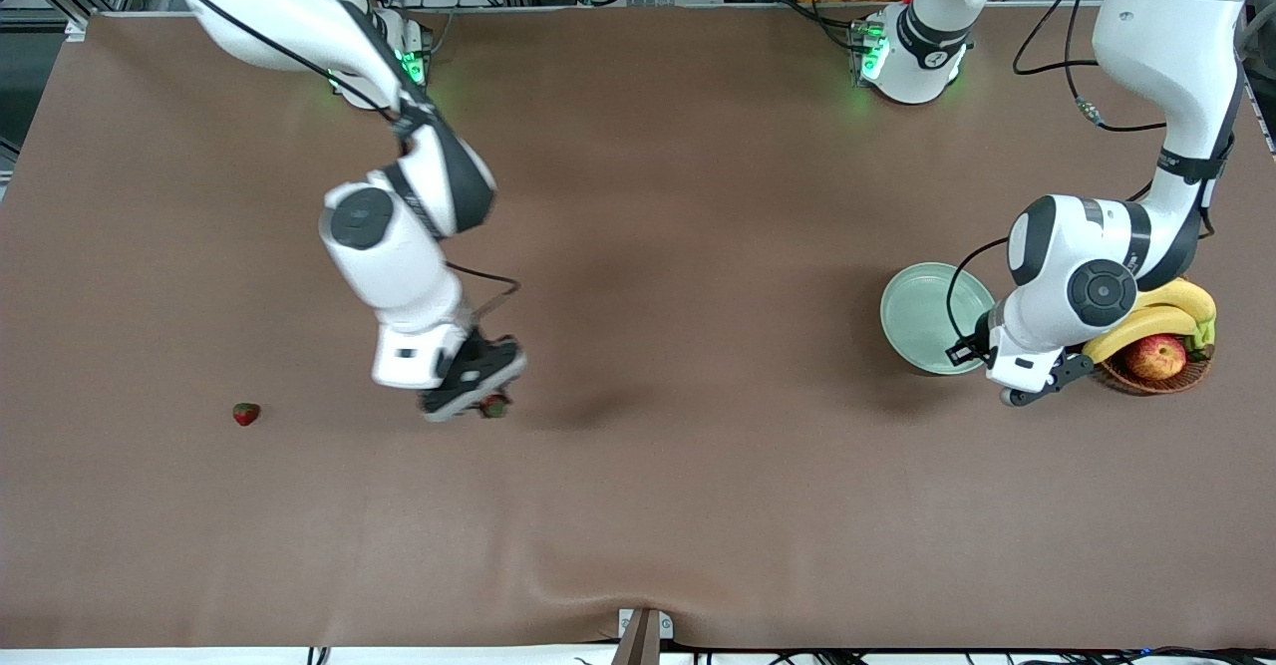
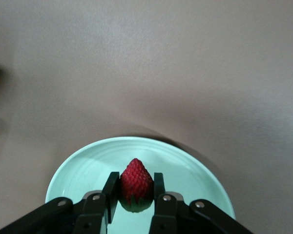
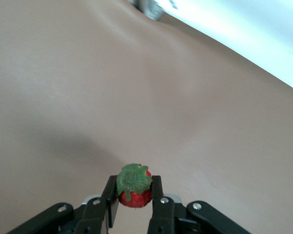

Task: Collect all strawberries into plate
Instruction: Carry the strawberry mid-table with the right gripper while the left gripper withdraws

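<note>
The pale mint-green plate (image 1: 922, 311) lies toward the left arm's end of the table. My left gripper (image 1: 965, 351) is over the plate's edge, shut on a strawberry (image 2: 136, 183) with its red tip pointing away. The left wrist view shows the plate (image 2: 83, 165) under it. The front view hides this berry. My right gripper (image 1: 486, 403) is high over the bare table near the middle, shut on a second strawberry (image 1: 494, 407), which shows leafy top up in the right wrist view (image 3: 135, 191). A third strawberry (image 1: 246, 413) lies on the table toward the right arm's end.
A brown wicker basket (image 1: 1186, 374) with bananas (image 1: 1156, 318) and a red-yellow apple (image 1: 1156, 356) stands beside the plate, close to my left arm's wrist. The brown table cover (image 1: 698, 246) has a fold near the front edge.
</note>
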`<action>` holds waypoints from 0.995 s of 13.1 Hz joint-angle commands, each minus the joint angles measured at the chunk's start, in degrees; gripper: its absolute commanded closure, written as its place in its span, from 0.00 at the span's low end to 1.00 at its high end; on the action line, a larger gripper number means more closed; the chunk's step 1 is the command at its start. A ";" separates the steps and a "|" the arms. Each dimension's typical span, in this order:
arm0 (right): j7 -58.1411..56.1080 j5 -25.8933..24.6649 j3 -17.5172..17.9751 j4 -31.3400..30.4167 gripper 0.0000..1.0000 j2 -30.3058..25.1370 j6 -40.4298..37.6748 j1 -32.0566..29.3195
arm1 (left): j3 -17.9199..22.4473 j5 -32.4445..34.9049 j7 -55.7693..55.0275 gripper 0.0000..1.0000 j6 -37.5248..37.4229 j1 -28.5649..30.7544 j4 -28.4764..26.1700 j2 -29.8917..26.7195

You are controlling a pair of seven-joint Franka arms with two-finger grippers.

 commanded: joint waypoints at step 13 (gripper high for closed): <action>5.14 -0.67 -1.03 22.55 1.00 27.21 15.41 20.88 | -8.24 -0.14 -1.20 0.00 -16.54 -0.91 12.07 -5.91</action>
